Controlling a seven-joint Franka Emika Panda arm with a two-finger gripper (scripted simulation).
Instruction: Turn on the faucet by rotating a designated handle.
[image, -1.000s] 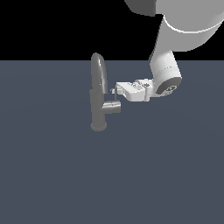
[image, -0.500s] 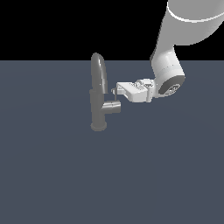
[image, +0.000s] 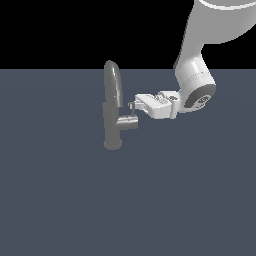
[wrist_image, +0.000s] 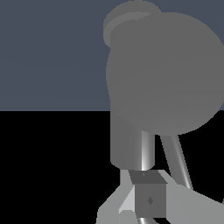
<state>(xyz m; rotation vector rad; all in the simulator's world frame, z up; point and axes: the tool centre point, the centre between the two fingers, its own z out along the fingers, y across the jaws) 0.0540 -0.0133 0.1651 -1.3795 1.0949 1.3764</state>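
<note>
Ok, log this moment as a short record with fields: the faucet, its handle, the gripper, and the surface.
faucet: grey metal faucet, upright on a round base, curved spout on top
handle: short cylinder jutting from the body toward the exterior view's right, thin pin rising at its end
gripper: white gripper, lying roughly level, tips at the pin just above the handle's end; contact and jaw opening too small to tell
arm: comes in from the exterior view's upper right
surface: flat dark blue-grey floor
</note>
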